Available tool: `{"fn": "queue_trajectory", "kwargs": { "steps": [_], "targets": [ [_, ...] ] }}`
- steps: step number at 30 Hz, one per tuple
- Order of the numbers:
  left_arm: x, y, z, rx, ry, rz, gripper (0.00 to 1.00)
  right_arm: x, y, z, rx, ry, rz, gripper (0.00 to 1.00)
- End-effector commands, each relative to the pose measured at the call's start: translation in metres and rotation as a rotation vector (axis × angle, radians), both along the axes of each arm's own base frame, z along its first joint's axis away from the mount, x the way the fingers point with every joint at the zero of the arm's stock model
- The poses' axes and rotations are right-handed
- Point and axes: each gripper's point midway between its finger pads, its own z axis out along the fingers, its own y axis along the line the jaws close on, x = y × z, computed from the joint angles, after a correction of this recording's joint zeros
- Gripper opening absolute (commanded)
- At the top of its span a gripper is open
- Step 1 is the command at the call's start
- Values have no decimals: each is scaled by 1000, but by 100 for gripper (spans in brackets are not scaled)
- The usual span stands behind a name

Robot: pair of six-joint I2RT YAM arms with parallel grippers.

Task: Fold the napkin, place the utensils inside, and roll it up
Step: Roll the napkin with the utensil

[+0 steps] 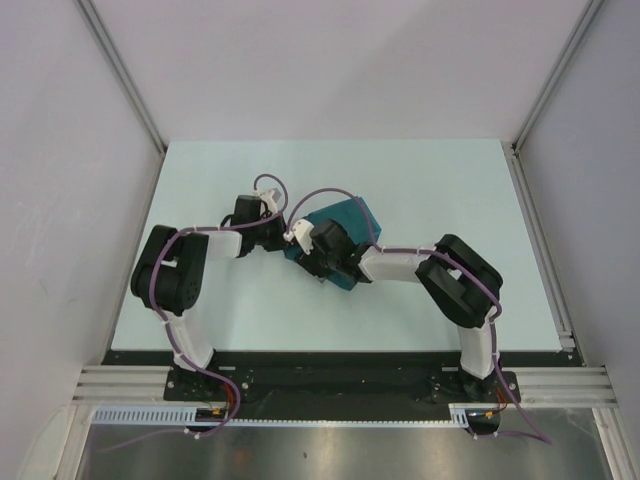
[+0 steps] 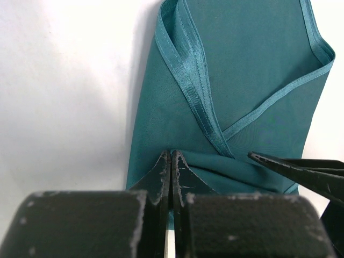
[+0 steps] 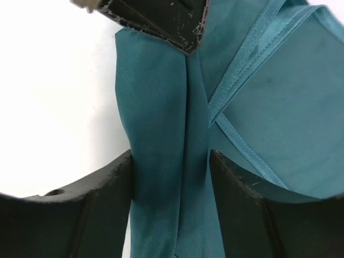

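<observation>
Left jaws clenched at napkin [image 2: 242, 80] edge; right jaws apart, straddling its bunched fold. Teal, folded, hems crossing.

Plain teal napkin [image 1: 352, 213]; pale mint table [image 1: 450, 200]; purple cables [image 1: 265, 183]

Robotics lab test cell. A pale tabletop [image 1: 420, 170] fills the centre of the overhead view, boxed in by plain white panels [image 1: 340, 60] at the top and both sides, with aluminium posts [image 1: 120, 70] at the corners. Along the bottom, two robot arms [image 1: 175, 280] with purple cables [image 1: 150, 285] are bolted to a metal rail [image 1: 340, 385].
</observation>
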Motion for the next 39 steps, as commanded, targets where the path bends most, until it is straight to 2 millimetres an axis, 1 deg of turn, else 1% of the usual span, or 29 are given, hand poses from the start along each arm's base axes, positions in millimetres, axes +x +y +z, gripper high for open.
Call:
{"fn": "queue_trajectory", "kwargs": {
  "steps": [1, 2, 3, 4, 6, 7, 8, 9, 10, 11, 12, 13, 14, 15, 16, 17, 18, 19, 23, 26, 31, 37, 39],
  "targets": [
    [5, 4, -4, 27, -7, -6, 0, -11, -12, -26, -13, 189, -6, 57],
    [5, 4, -3, 23, -7, -6, 0, -17, -17, -36, -30, 242, -4, 55],
    [5, 3, -1, 16, -12, -7, 0, -19, -16, -38, -21, 277, -3, 53],
    [7, 2, 2, 12, -22, -5, 3, -25, -17, -42, -12, 329, 11, 49],
    [9, 3, 7, 5, -32, 4, 14, -32, -18, -49, -5, 387, 21, 45],
    [10, 3, 10, 4, -41, 7, 21, -38, -17, -51, 7, 429, 31, 42],
    [12, 4, 17, 1, -57, 15, 26, -40, -20, -55, 8, 454, 28, 41],
    [14, 5, 20, 6, -70, 26, 41, -42, -22, -57, 11, 473, 27, 38],
    [16, 7, 23, 7, -79, 36, 47, -48, -22, -58, 20, 509, 37, 38],
    [17, 9, 32, 3, -96, 47, 54, -48, -24, -59, 24, 526, 33, 37],
    [18, 11, 35, 7, -105, 60, 64, -52, -24, -61, 30, 549, 40, 36],
    [14, 13, 35, 10, -102, 65, 68, -54, -25, -61, 33, 564, 39, 36],
    [14, 15, 42, 8, -122, 74, 71, -54, -27, -62, 33, 574, 34, 36],
    [14, 17, 44, 12, -129, 81, 77, -55, -29, -63, 37, 586, 35, 35],
    [8, 19, 40, 16, -118, 84, 79, -57, -29, -63, 42, 594, 38, 34],
    [6, 20, 40, 15, -120, 86, 80, -57, -30, -64, 49, 608, 32, 34],
    [6, 20, 44, 10, -137, 86, 85, -59, -29, -64, 62, 626, 42, 33],
    [2, 20, 41, 4, -132, 76, 86, -60, -29, -64, 70, 641, 44, 33],
    [-5, 16, 39, -31, -119, 45, 88, -66, -28, -62, 97, 668, 67, 33],
    [-9, 15, 30, -37, -88, 40, 89, -69, -28, -61, 104, 676, 75, 33],
    [-2, 13, 21, -40, -64, 52, 87, -72, -28, -58, 117, 681, 86, 33],
    [8, 6, 18, -66, -50, 34, 73, -73, -28, -56, 119, 683, 93, 33],
    [6, 4, 13, -73, -31, 21, 65, -73, -29, -57, 116, 681, 91, 33]
  ]
}}
